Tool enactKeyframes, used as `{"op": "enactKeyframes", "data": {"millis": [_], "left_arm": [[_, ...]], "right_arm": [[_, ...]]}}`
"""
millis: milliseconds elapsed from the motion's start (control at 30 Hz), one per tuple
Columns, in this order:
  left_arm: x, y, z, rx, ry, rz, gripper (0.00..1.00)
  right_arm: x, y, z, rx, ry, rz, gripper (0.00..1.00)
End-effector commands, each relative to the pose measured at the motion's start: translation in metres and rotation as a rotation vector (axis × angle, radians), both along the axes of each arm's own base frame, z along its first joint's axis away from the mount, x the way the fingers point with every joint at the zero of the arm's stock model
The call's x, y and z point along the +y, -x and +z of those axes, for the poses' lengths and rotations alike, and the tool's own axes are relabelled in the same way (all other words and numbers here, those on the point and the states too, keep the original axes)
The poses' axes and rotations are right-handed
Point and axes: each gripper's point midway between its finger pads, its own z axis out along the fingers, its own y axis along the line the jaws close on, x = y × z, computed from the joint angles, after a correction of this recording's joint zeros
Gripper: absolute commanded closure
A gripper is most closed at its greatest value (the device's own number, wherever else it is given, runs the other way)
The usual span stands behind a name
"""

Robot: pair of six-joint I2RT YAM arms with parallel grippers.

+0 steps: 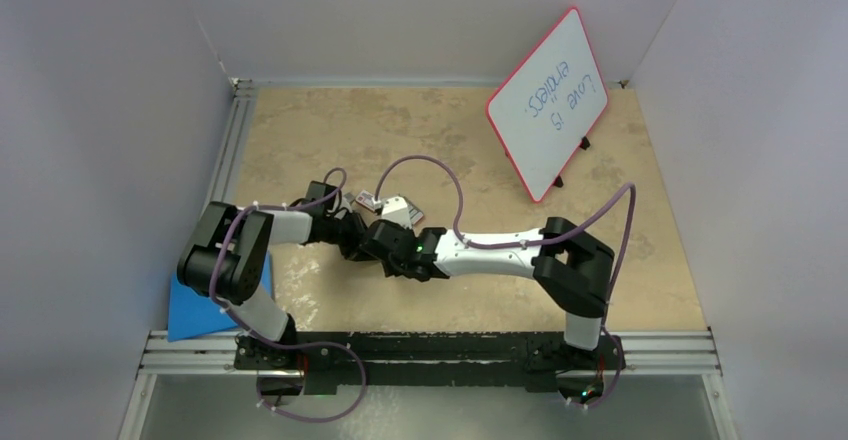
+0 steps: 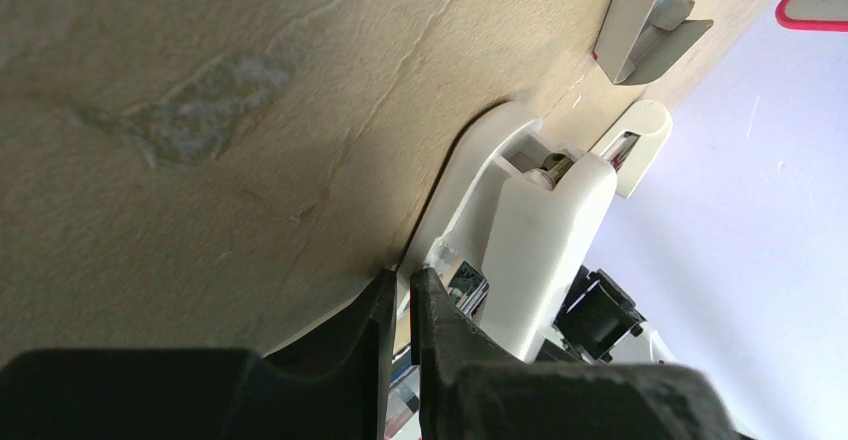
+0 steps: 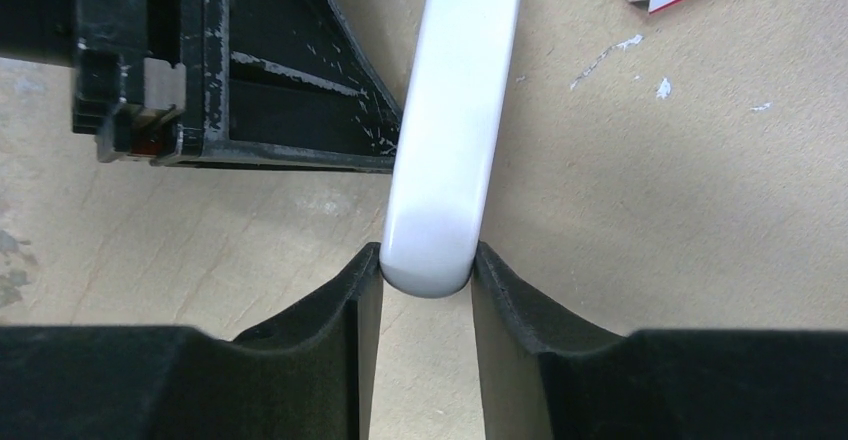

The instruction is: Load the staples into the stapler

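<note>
Top view: the red-framed whiteboard (image 1: 548, 102), propped well to the far right of the stapler (image 3: 450, 120), carries blue handwriting that reads "Love is endless". The stapler is mostly hidden where the left arm (image 1: 290, 225) and right arm (image 1: 495, 250) meet at mid-table (image 1: 330, 130), on a mottled beige stone-look top. The staples (image 1: 372, 200), in a small red-and-white sleeve with print too small to read, lie just beyond the stapler. A blue pad (image 1: 195, 310) sits well to its near left. Left wrist view: the stapler is hinged open, with a smooth white plastic shell, a rounded flat base and shiny metal inside. The left gripper (image 2: 402, 305) has its black jaws almost together, seemingly pinching the thin edge of that base. A red whiteboard corner shows at far right. Right wrist view: the stapler is a glossy white bar with rounded ends and no logo visible. The right gripper (image 3: 425, 270) clamps its near rounded end, matte black pads (image 3: 365, 290) touching both sides. A corner of the grey tray and red-white sleeve lies beyond the bar to the right.
</note>
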Motion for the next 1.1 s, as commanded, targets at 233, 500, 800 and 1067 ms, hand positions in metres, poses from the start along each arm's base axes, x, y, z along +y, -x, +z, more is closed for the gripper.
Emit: {"op": "enactKeyframes", "data": {"millis": [233, 500, 800, 1067], "left_arm": [[0.025, -0.008, -0.013, -0.093, -0.202, 0.039, 0.88], [0.026, -0.008, -0.007, -0.119, -0.201, 0.046, 0.88], [0.020, -0.005, -0.012, -0.096, -0.164, 0.024, 0.89], [0.020, -0.007, -0.010, -0.093, -0.171, 0.027, 0.89]], "right_arm": [[0.012, 0.000, 0.045, -0.009, -0.122, -0.035, 0.47], [0.012, -0.002, 0.040, -0.015, -0.084, -0.018, 0.60], [0.006, 0.004, -0.004, 0.053, 0.018, -0.003, 0.77], [-0.002, 0.012, -0.023, 0.116, 0.041, 0.005, 0.81]]}}
